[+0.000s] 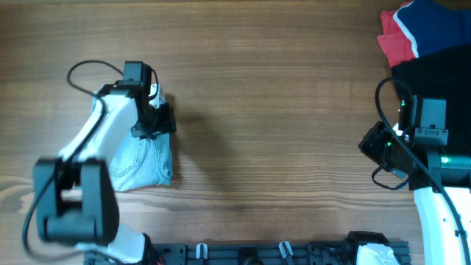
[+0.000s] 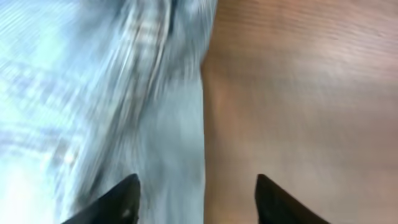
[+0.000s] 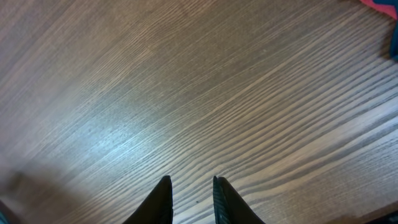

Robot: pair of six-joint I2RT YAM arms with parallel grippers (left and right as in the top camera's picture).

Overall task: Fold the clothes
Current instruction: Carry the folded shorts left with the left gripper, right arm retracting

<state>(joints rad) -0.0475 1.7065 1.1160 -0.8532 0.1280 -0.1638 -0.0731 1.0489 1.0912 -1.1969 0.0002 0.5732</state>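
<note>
1. One pair of jeans [image 1: 147, 163] — compact folded bundle on the table [image 1: 280, 110], front-left; folding looks largely done.
2. Left gripper [image 2: 196, 199] — fingers wide, straddling the denim's edge, holding nothing.
3. Right gripper [image 3: 189, 199] — fingers narrow, empty, over bare wood.
4. Far right: red, navy and black garments [image 1: 419, 40] — heaped, unfolded.

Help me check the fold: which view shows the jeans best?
The overhead view: it shows the jeans as one compact bundle on the table, partly under the left arm. The left wrist view gives only a blurred close-up of denim beside its open tool. The right wrist view shows none.
</note>
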